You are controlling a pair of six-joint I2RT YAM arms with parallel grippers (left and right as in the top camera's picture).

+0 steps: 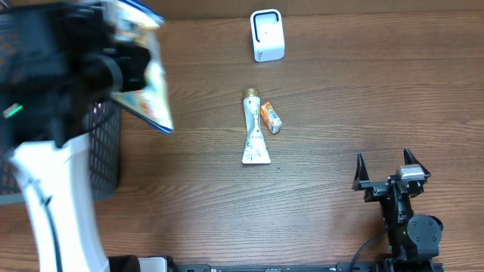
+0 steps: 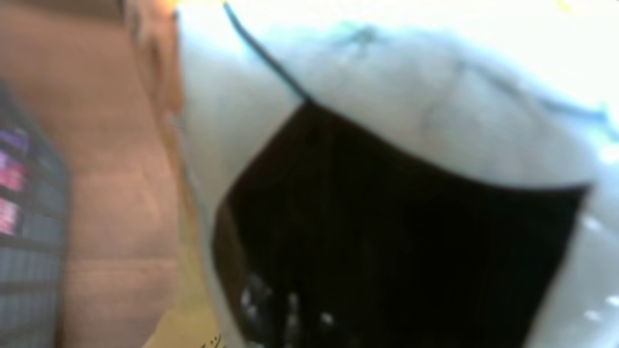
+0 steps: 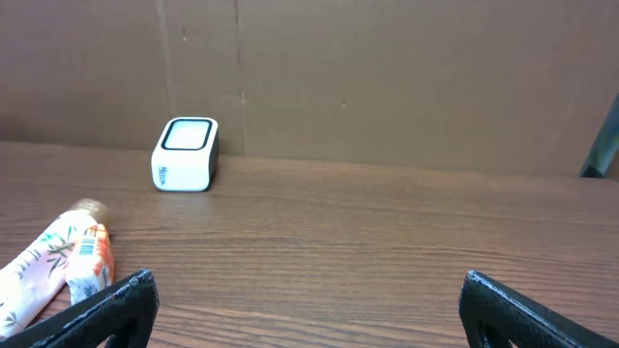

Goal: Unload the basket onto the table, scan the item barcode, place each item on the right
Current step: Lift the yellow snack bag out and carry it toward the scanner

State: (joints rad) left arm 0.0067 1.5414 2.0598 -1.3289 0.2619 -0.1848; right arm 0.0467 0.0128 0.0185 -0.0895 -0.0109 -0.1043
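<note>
**Item: packet** (image 1: 153, 94). A flat pouch, white with blue and yellow print, held in the air above the bench's far left corner, tilted, with its lower corner pointing toward the middle of the bench. It is blurred in the overhead view. In the left wrist view it fills most of the frame as a pale surface (image 2: 416, 87) with a large dark patch below, too soft to read any print or barcode.

**Left claw** (image 1: 125, 68). Raised close to the overhead camera and out of focus. Its jaws are closed tight, pinching the packet at its upper part.

**Basket** (image 1: 106, 155). Black mesh, at the bench's left edge, beneath the raised arm. A strip of it shows at the left of the left wrist view (image 2: 24, 222).

**Scanner** (image 1: 267, 35). A small white block with a dark-rimmed face, upright at the middle of the far edge, well apart from the packet. Also seen from the right wrist (image 3: 185, 154).

**Tube** (image 1: 254, 130). White with a leaf pattern and a gold cap, lying flat at the centre of the bench (image 1: 355, 91), cap toward the far edge.

**Small orange pack** (image 1: 271, 118). Lies just beside the tube's cap end, on its right.

**Right claw** (image 1: 383, 156). Low near the near right corner, jaws spread fully wide, nothing between them (image 3: 309, 282).
</note>
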